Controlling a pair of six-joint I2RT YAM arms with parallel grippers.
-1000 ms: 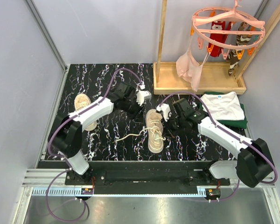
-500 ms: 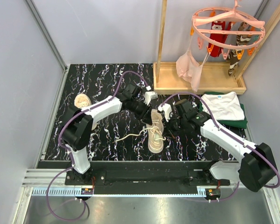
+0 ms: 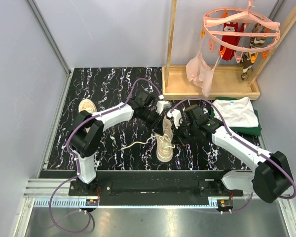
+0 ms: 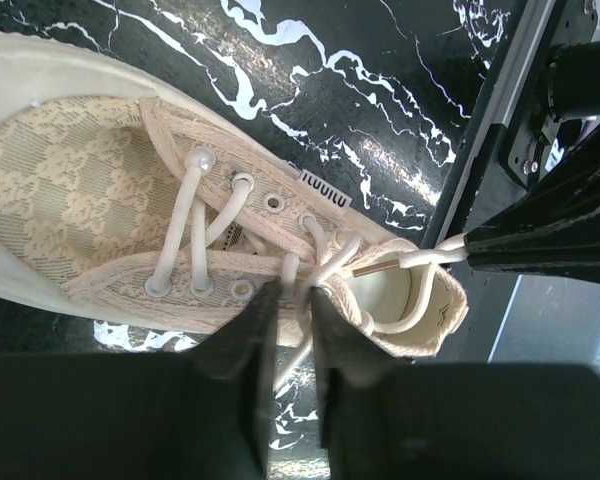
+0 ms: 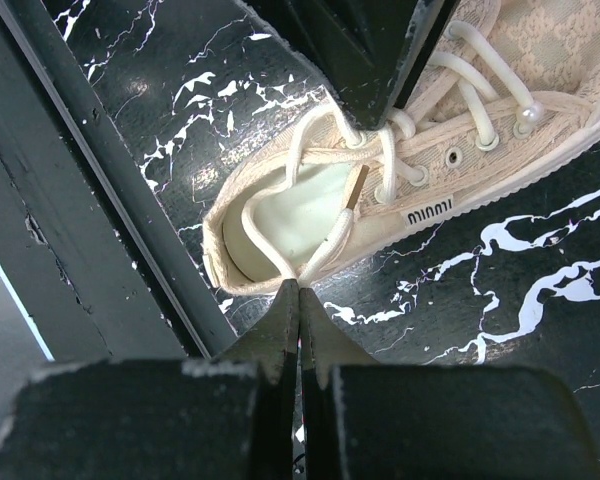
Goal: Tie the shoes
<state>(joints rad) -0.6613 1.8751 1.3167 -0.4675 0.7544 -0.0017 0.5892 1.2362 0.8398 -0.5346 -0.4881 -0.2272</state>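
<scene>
Shoes are the job here: two small cream cloth ones with pale soles. The middle cream shoe (image 3: pixel 164 145) lies flat on the black marbled desk (image 3: pixel 108 84), heel toward the arms, with both claws at its open end. The other cream shoe (image 3: pixel 87 105) lies well apart on the left, partly under the left arm.

I think a shoe like this is light and soft. It may slide or tip on the smooth desk when a lace gets tugged. The thin white lace (image 5: pixel 330 235) looks floppy and a bit slippery, and it is not tied yet. The best place to hold is the lace itself, close to the top holes, not the shoe cloth.

The right claw (image 5: pixel 298 290) is squeezed together on a loop of lace at the shoe's mouth. The left claw (image 4: pixel 292 295) has its fingers a little apart, with one strand running between them. It does not look pinched. A long loose lace end (image 3: pixel 134 144) trails out to the left over the desk.

The two claws are very near each other, so they could bump. A light wooden rack (image 3: pixel 209 81), a pink round hanger (image 3: pixel 213 19) with small clothes, and a folded white shirt (image 3: pixel 235 111) sit at the far right, out of the way.
</scene>
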